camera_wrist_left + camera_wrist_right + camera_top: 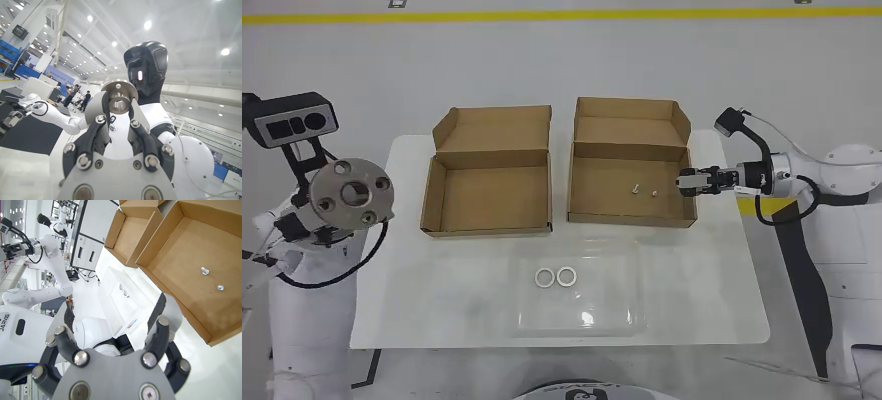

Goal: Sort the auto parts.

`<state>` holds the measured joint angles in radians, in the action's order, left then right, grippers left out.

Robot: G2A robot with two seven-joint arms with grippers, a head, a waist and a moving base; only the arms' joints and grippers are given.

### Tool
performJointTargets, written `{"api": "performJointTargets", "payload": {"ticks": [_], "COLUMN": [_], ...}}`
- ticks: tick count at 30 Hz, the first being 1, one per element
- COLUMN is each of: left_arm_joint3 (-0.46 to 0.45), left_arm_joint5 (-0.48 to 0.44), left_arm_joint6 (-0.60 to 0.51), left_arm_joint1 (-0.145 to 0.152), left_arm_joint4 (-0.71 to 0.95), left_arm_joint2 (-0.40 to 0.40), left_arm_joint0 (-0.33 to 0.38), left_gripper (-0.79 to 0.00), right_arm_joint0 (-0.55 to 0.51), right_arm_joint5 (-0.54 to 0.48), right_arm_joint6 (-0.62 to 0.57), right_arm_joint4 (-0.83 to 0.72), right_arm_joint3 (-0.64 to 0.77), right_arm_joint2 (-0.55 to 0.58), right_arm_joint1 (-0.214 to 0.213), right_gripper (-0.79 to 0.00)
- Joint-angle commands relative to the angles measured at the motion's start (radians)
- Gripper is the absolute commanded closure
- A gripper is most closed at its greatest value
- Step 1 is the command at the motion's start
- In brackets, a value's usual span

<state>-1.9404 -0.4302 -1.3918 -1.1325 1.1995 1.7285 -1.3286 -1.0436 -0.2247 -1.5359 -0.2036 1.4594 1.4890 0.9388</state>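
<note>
Where the left gripper is held raised beyond the left edge of the desk, its jaws are clamped on the hub of a flanged metal bushing, flange turned upward. The right gripper has its jaws apart with nothing between them and sits just beside the right wall of the right-hand cardboard box. That box contains two small bolts, near each other on its floor but not touching. A left-hand cardboard box stands just beside it. A clear plastic tray at the near side of the desk contains two white rings, side by side. Assessment: the bushing appears to be solid steel, hence rigid, heavy for its size and smooth. Hold on the cylindrical hub is judged sound, the flange serving as a stop against slipping. The rings look light and thin; best taken across the rim.
</note>
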Motion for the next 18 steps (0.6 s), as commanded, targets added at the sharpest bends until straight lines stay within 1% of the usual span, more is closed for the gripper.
{"api": "performJointTargets", "payload": {"ticks": [1,6,9,10,18], "left_arm_joint3": [0.011,0.035,0.044,0.045,0.045], "left_arm_joint5": [0.037,0.11,0.145,0.145,0.145], "left_arm_joint6": [-0.036,-0.109,-0.144,-0.144,-0.144], "left_arm_joint1": [-0.024,-0.087,-0.124,-0.132,-0.132], "left_arm_joint4": [0.025,0.05,0.05,0.05,0.05], "left_arm_joint2": [0.024,0.077,0.102,0.106,0.106], "left_arm_joint0": [0.005,0.02,0.031,0.033,0.033], "left_gripper": [0.0,0.0,0.0,0.0,0.0], "right_arm_joint0": [0.0,0.0,0.0,0.0,0.0], "right_arm_joint5": [0.0,0.0,0.0,0.0,0.0], "right_arm_joint6": [0.0,0.0,0.0,0.0,0.0], "right_arm_joint4": [0.0,0.0,0.0,0.0,0.0], "right_arm_joint3": [0.0,0.0,0.0,0.0,0.0], "right_arm_joint2": [0.0,0.0,0.0,0.0,0.0], "right_arm_joint1": [0.0,0.0,0.0,0.0,0.0], "right_gripper": [-0.785,-0.785,-0.785,-0.785,-0.785]}}
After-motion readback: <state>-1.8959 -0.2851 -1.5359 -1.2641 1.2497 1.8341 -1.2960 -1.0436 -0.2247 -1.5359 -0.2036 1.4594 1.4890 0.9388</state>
